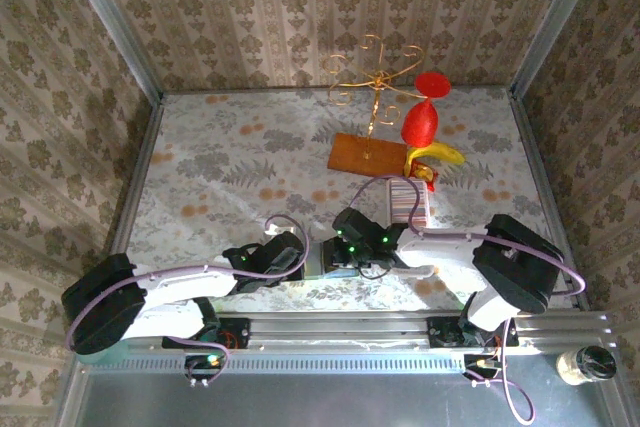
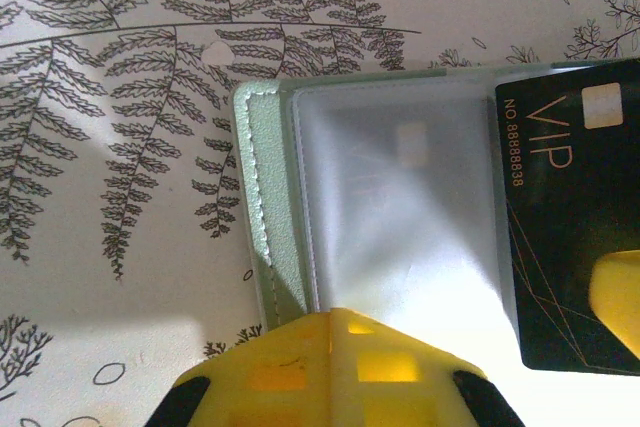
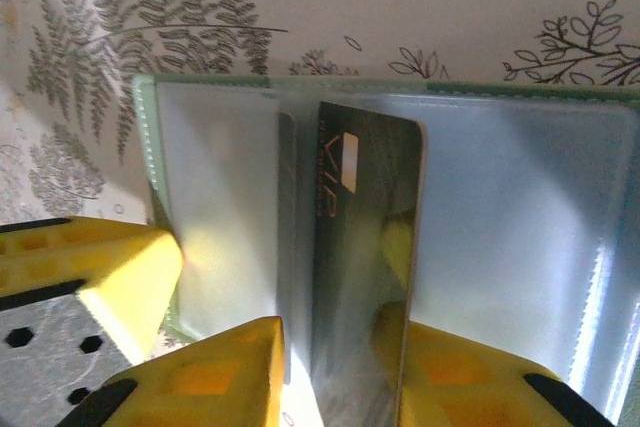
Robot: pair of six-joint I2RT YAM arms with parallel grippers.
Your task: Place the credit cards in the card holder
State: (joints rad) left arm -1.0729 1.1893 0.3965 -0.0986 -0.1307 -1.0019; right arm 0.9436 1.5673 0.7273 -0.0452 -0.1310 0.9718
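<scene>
Left tool (image 2: 333, 347) has its yellow fingers pressed together, the tips at the near edge of the open card holder (image 2: 400, 197), which lies flat on the fern-patterned bench (image 2: 120, 67) between the two arms. Right tool (image 3: 335, 367) stands partly open, its fingers flanking a black VIP credit card (image 3: 365, 207) that sits part-way in one of the holder's clear pockets.

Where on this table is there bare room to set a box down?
The left half of the cloth is bare, from the left wall to the wooden board. Crowded: far right, around gold wire stand, red object and white ribbed tray; near centre, the left gripper and right gripper at the card holder.
</scene>
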